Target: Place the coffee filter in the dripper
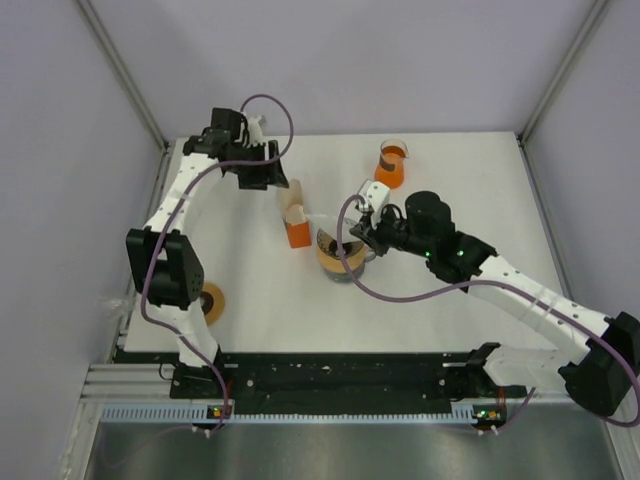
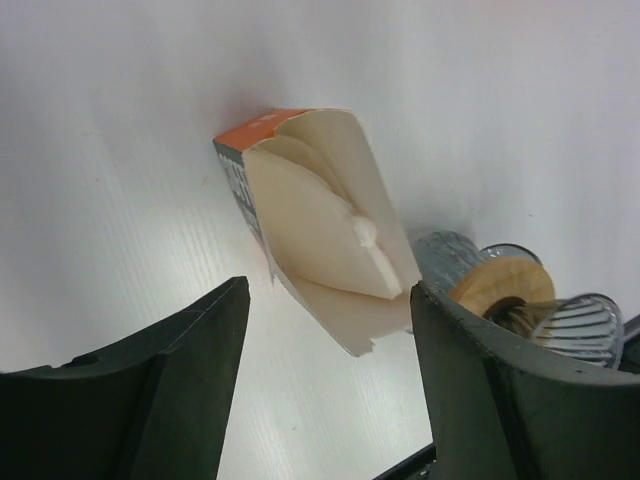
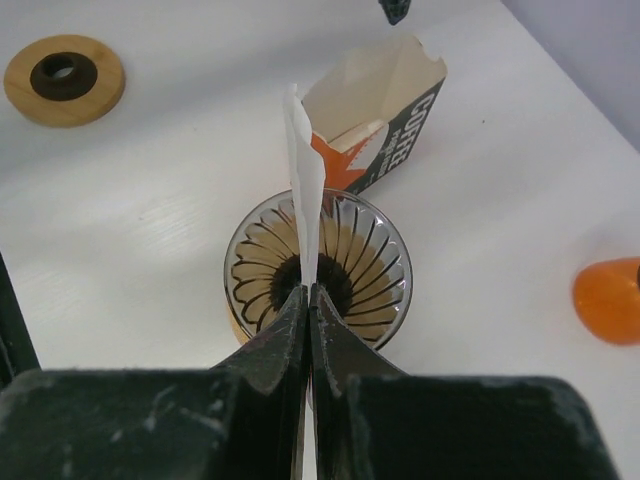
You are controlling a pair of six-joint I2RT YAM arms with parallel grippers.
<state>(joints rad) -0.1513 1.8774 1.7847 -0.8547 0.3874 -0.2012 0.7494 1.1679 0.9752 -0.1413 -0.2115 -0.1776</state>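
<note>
Right gripper (image 3: 308, 300) was pinched tight on the coffee filter (image 3: 305, 170). I had the flattened white paper standing edge-on directly over the dripper (image 3: 372, 268), its free end pointing left toward the carton. I couldn't tell whether it touched the ribbed glass. The orange carton (image 3: 392, 128) stood just left of the dripper, mouth open. Left gripper (image 2: 328, 290) hung beyond that, fingers spread wide, holding nothing. A wooden ring (image 3: 97, 84) lay well left of the dripper, and an orange beaker (image 3: 610, 300) sat beyond it.
</note>
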